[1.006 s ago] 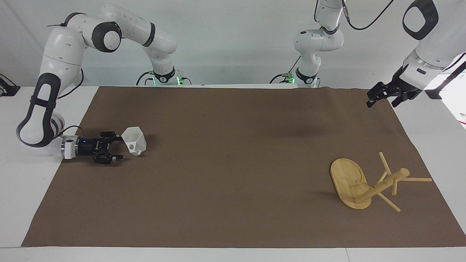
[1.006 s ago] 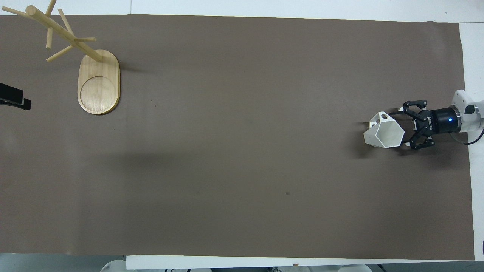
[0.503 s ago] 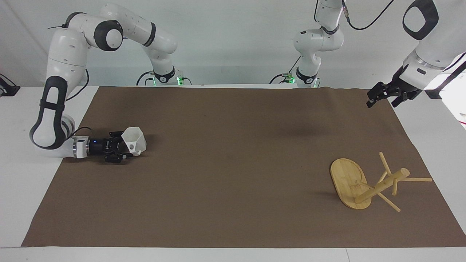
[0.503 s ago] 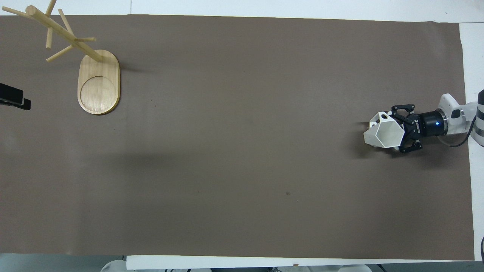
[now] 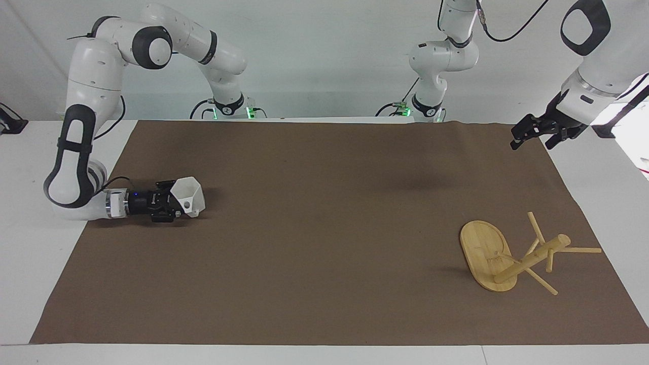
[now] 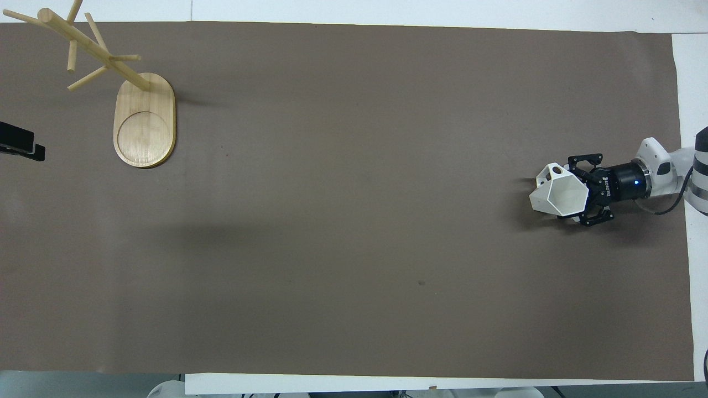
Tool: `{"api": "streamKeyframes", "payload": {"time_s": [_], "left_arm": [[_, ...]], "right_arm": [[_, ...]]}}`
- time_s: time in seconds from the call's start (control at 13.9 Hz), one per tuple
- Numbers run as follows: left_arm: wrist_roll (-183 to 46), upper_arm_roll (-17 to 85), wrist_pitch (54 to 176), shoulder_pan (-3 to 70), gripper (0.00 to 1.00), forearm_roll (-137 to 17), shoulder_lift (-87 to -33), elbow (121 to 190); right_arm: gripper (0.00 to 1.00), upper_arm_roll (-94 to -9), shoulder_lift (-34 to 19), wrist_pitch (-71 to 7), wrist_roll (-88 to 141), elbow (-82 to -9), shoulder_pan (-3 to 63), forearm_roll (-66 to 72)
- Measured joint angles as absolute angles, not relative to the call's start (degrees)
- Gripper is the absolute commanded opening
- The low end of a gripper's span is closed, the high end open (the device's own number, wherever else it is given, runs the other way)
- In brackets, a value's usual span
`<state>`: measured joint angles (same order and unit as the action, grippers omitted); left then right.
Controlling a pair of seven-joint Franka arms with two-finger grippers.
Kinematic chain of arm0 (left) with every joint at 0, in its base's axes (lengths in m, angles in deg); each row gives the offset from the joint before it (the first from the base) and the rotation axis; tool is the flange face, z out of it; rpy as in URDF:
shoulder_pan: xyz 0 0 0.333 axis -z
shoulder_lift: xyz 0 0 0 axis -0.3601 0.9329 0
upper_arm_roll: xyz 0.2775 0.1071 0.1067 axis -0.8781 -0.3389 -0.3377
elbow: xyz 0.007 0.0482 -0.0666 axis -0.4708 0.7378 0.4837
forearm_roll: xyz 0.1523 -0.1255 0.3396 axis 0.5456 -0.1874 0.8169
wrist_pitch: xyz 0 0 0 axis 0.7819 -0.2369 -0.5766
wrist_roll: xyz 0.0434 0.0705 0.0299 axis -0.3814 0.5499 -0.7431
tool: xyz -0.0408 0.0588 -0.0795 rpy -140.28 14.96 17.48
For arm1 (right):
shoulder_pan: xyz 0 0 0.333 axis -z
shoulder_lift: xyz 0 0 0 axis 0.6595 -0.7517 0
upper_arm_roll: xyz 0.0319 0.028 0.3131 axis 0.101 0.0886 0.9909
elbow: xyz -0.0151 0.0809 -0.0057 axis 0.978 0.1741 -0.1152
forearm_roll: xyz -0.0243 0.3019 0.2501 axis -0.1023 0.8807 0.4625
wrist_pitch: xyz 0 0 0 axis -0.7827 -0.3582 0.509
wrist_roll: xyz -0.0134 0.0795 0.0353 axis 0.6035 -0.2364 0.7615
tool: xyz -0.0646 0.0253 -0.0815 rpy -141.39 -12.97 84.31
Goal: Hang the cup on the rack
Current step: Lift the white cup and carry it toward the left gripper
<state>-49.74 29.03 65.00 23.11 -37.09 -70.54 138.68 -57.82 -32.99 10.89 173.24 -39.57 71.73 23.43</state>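
Right end effector (image 5: 172, 205) lies low on the brown mat (image 5: 324, 284) at the right arm's end of the bench (image 5: 30, 284), pointing sideways at the cup (image 5: 187, 196), with its fingers spread wide around the cup's body, not closed on it. The cup sits on the mat, mouth tipped up, handle loop turned toward the middle of the bench. The rack (image 5: 512, 256) stands well apart at the left arm's end, upright on its oval base. Left end effector (image 5: 538, 133) hangs in the air above the mat's edge near that end, fingers apart, empty, waiting.

Risks, as a judgement:
- faceted tapered sides could let the cup squirt out or twist when the fingers close
- a side push could skid the light cup along the mat before the grip sets
- a grip on the body leaves the handle angle uncertain, so the loop may miss a thin peg
- long carry across the bench; a handover could drop it
- bumping a peg could tip the rack.
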Motion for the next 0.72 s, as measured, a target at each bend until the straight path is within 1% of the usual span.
{"api": "streamKeyframes", "payload": {"time_s": [0.36, 0.43, 0.5, 0.57, 0.72], "left_arm": [[-49.7, 29.0, 65.0, 23.1, 1.0, -37.1, -70.5, 138.7], [-49.7, 29.0, 65.0, 23.1, 1.0, -37.1, -70.5, 138.7], [-49.7, 29.0, 65.0, 23.1, 1.0, -37.1, -70.5, 138.7], [-49.7, 29.0, 65.0, 23.1, 1.0, -37.1, -70.5, 138.7], [-49.7, 29.0, 65.0, 23.1, 1.0, -37.1, -70.5, 138.7]], "right_arm": [[1.0, -57.6, -32.6, 10.9, 173.4, -41.8, 71.3, 25.4], [0.97, -57.5, -32.5, 10.9, 173.4, -42.1, 70.6, 25.9], [0.86, -57.5, -32.5, 10.9, 173.5, -42.2, 70.1, 26.2], [0.69, -57.5, -32.5, 10.9, 173.5, -42.2, 69.6, 26.3], [0.43, -57.5, -32.4, 10.8, 173.5, -42.3, 68.9, 26.4]]}}
